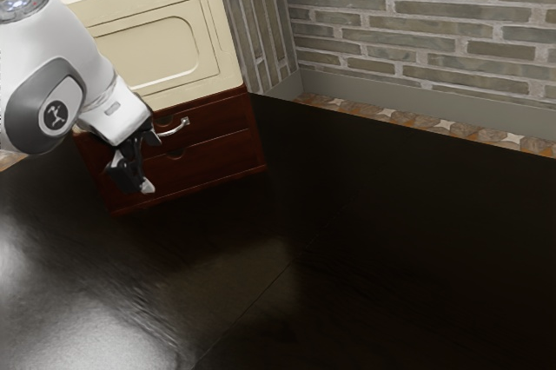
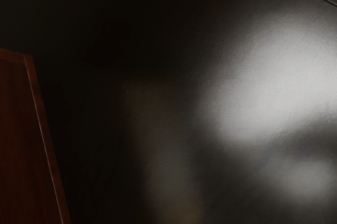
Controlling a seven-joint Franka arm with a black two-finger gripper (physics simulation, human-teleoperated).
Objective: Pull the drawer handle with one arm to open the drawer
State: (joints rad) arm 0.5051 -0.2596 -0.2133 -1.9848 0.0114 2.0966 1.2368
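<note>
My gripper (image 1: 139,165) is in front of the cabinet's dark red-brown lower part, at the exterior view's left, angled downward. Whether it is open or shut cannot be made out. A curved silver handle (image 1: 177,128) is fixed to the upper drawer (image 1: 213,124), just beside and slightly above the gripper. My gripper covers part of the drawer fronts, and contact with the handle cannot be judged. The upper drawer's front looks flush with the lower drawer (image 1: 213,158). In the wrist view, a red-brown wooden panel (image 2: 23,145) is seen beside the dark surface.
The cabinet's cream upper body (image 1: 187,9) rises above the drawers, partly behind my arm. A glossy black surface (image 1: 365,248) extends in front of the cabinet and toward the exterior view's right. A brick wall (image 1: 417,23) stands behind, with a grey base strip (image 1: 408,108).
</note>
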